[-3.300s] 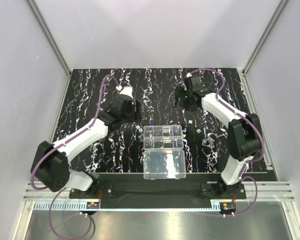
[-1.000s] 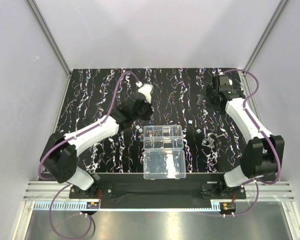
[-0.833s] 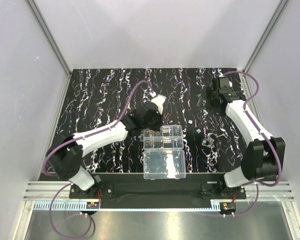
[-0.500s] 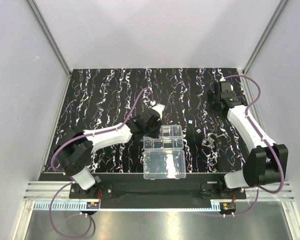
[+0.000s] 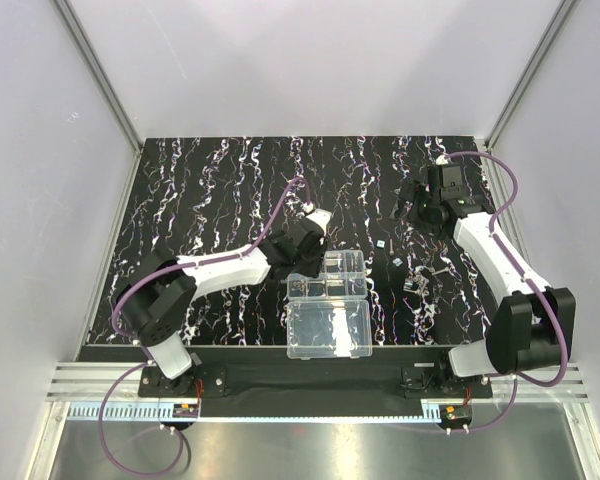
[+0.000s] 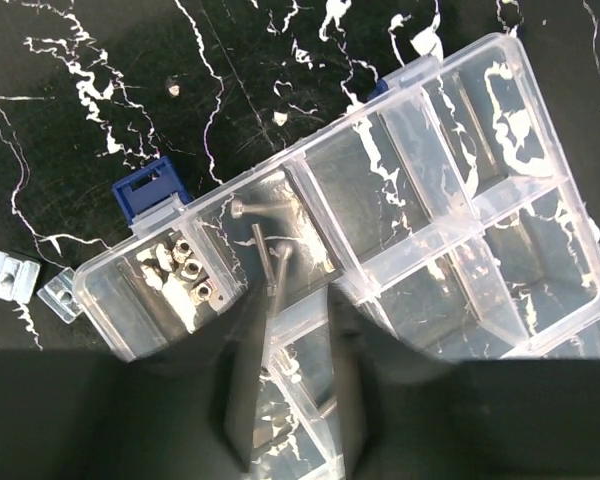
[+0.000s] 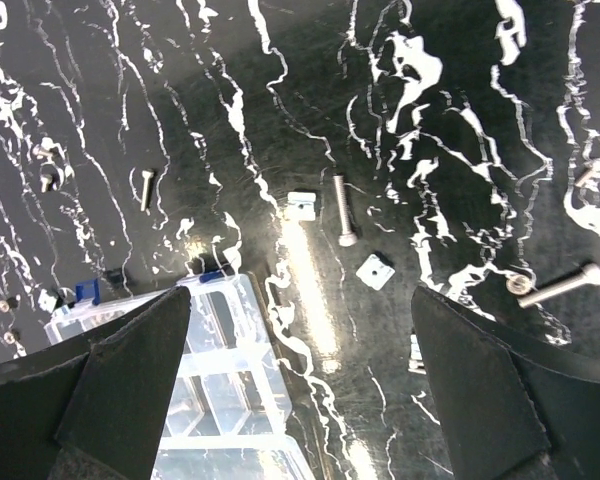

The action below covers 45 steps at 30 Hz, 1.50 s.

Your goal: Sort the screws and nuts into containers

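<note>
Gaping wide, right gripper [image 7: 300, 300] hangs empty over loose screws [image 7: 345, 212].

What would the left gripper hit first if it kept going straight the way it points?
The box: the left gripper points down into the cell holding long screws. It would likely meet those screws or the cell floor first; its height above them is unclear.
</note>
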Motion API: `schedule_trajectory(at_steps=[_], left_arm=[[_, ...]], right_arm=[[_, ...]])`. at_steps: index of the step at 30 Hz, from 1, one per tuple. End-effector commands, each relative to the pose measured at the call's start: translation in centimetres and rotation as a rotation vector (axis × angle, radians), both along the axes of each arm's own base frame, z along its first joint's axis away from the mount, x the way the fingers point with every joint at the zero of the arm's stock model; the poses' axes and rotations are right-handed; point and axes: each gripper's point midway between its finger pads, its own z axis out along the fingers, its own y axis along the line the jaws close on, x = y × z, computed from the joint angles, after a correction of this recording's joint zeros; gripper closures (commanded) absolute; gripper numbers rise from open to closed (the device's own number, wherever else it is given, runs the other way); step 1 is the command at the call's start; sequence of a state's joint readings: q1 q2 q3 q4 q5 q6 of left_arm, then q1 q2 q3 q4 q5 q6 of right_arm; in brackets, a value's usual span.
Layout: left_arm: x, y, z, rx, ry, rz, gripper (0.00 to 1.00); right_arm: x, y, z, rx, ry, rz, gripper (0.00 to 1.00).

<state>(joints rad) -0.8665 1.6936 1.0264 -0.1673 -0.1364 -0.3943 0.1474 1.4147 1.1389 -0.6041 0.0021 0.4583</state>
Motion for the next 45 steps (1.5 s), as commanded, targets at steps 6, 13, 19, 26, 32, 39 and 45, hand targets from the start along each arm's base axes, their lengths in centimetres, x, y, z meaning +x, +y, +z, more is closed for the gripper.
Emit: schedule_trajectory(at_steps=[6,13,19,26,32,39,45], left_arm=[[3.5,-1.3,7.4,-0.067,-0.174,-0.001,0.44],[7.7,-3.7,8.1,-0.058,-0.2,-0.044,0.42],[9.5,-6.4,4.3,0.002,-0.166,-0.15,0.42],[11.5,-6.4,1.0,0.026,-0.146,-0.123,0.44],[12.5,-6.5,-0.9,0.034,-0.134,-0.106,0.45],[13.7,-5.9,-2.7,0.037,-0.106,-0.071,0.46],[13.6,-5.4,-4.3,0.063,-0.08,-0.073,0.53]], right_arm=[[1.1,1.4,0.6,0.074,-0.041,0.033,0.0],[1.1,0.1,1.4,0.016,-0.061,0.005,0.0],[1.0,-1.3,1.6,-0.049,-0.048,-0.036,0.0],[0.8,-2.3,3.9,-0.071,-0.109,-0.066,0.0],[0.5,-2.7,4.2,-0.089,-0.111,-0.076,0.0],[0.5,-2.5,3.3,-0.078,-0.085,-0.072,0.0],[0.6,-2.6,3.4,-0.085,-0.084,-0.076,0.0]])
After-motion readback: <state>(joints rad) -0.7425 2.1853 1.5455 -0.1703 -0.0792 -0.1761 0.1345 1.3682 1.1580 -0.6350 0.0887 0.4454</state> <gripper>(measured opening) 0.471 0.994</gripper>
